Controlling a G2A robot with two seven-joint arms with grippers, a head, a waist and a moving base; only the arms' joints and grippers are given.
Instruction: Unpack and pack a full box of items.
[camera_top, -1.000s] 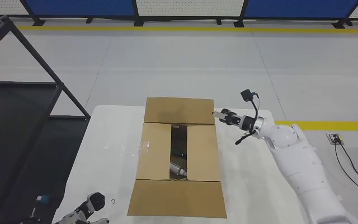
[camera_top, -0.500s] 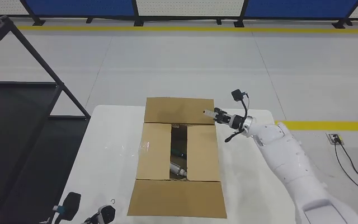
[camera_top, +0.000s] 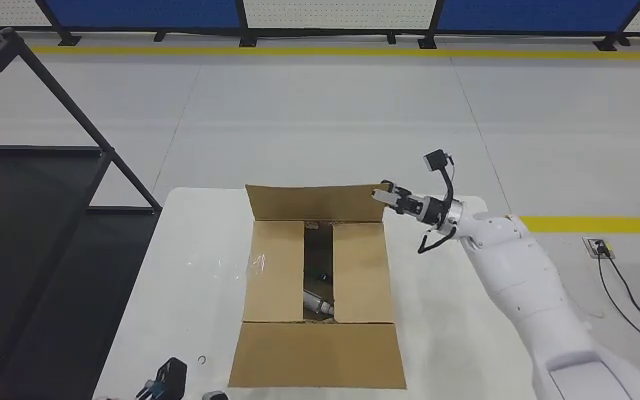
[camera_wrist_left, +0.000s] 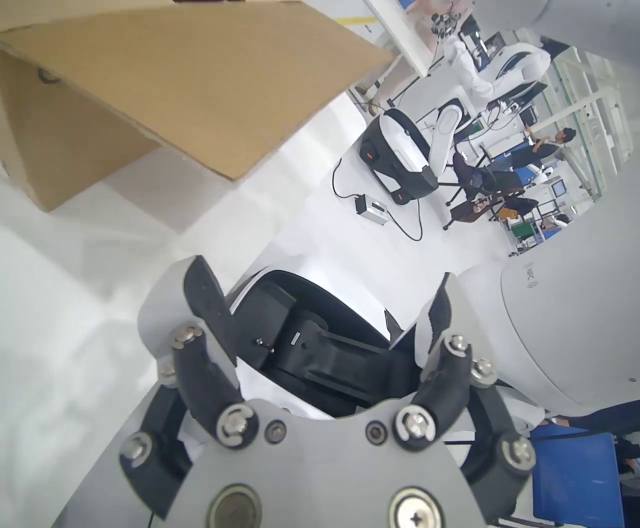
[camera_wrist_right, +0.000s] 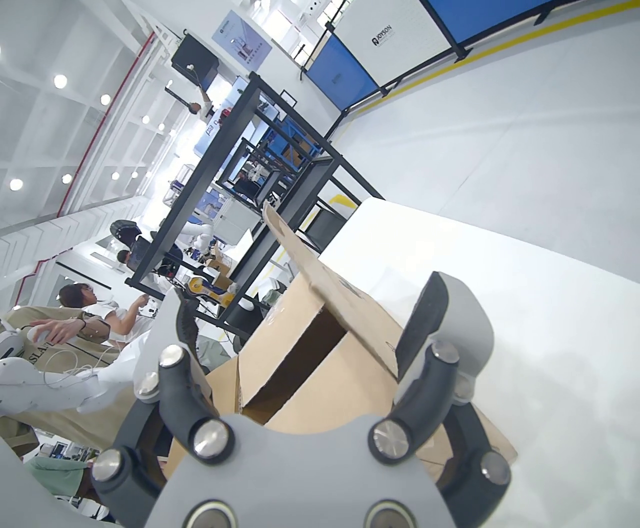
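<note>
A cardboard box (camera_top: 360, 270) stands in the middle of the white table (camera_top: 190, 280). Its far flap (camera_top: 315, 202) is raised, its near flap (camera_top: 318, 352) lies outward, and the two side flaps lie flat with a gap between them. Through the gap I see a dark bottle and a white tube (camera_top: 318, 300). My right gripper (camera_top: 383, 194) is open at the far flap's right corner. The flap's edge (camera_wrist_right: 325, 285) runs between its fingers and against one pad (camera_wrist_right: 425, 310). My left gripper (camera_wrist_left: 322, 300) is open and empty, low at the table's near left edge (camera_top: 160, 385), left of the near flap (camera_wrist_left: 200, 85).
A black metal frame (camera_top: 60, 200) stands left of the table. Bare tabletop lies on both sides of the box, with a small ring-like thing (camera_top: 201, 360) near the front left.
The far flap has gone from lying flat to standing up, with my right gripper at its corner. The left arm has shifted along the table's near edge.
</note>
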